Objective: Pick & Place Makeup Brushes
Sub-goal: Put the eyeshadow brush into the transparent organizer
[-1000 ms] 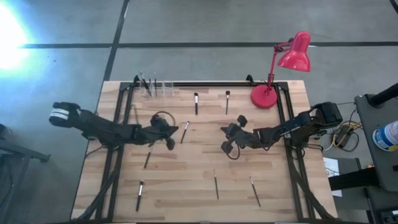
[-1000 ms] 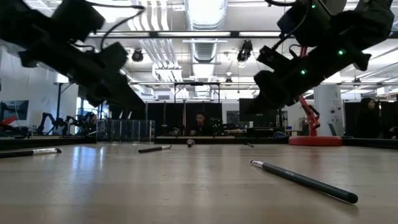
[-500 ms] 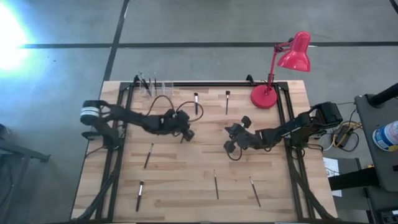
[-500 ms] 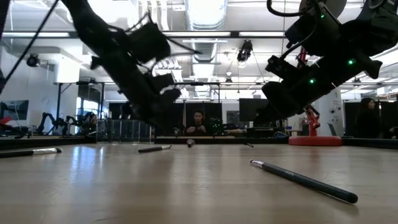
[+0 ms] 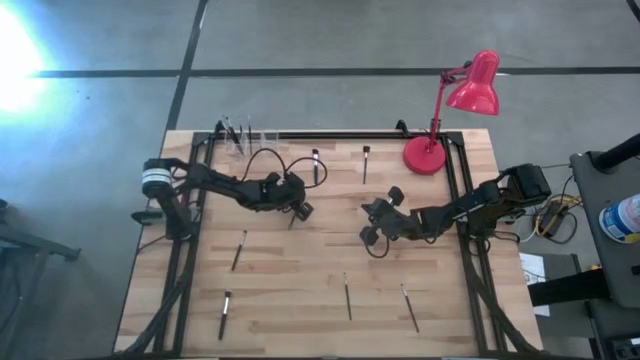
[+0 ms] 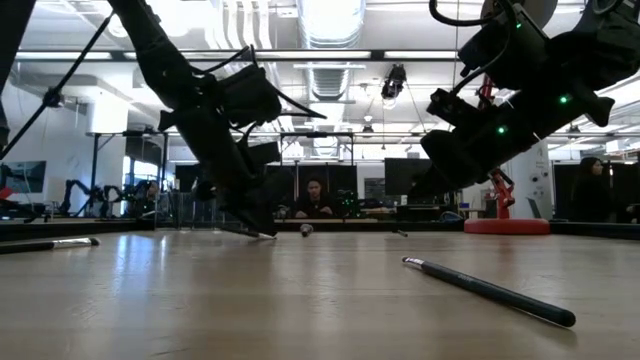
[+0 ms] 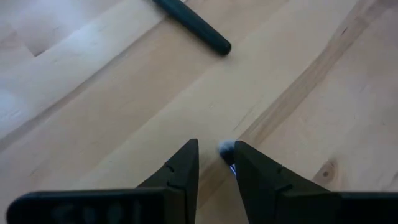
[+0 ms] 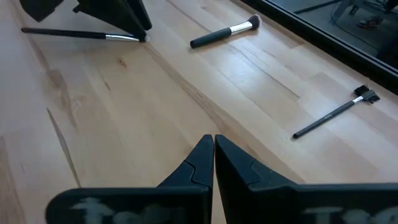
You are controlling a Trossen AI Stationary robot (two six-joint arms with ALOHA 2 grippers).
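Several makeup brushes lie flat on the wooden table (image 5: 300, 270). One brush (image 8: 74, 33) lies near the middle, and my left gripper (image 7: 215, 155) stands open, tilted down, right over its bristle end. The pale tip (image 7: 225, 147) shows in the gap between the fingers, and its handle (image 5: 292, 222) points toward the near edge. Two brushes (image 5: 315, 165) (image 5: 366, 163) lie farther back. Others lie nearer the front (image 5: 238, 250) (image 5: 225, 313) (image 5: 347, 297) (image 5: 410, 307). My right gripper (image 5: 368, 232) hovers shut right of centre, holding nothing. My left gripper comes slanting down from the table's left at the brush's bristle end (image 8: 140, 38), one finger (image 7: 186, 165) on each side of the pale tip. The brush lies flat on the table. Whether a finger touches it, I cannot tell.
A clear holder (image 5: 250, 140) with brushes stands at the far left. A red desk lamp (image 5: 427, 155) stands at the far right. A dark frame (image 5: 330, 133) runs along the table's far edge and its sides.
My left gripper has swung toward the table's right and dipped down onto the brush near the middle, tipping steeper as it went. The brush lies where it was.
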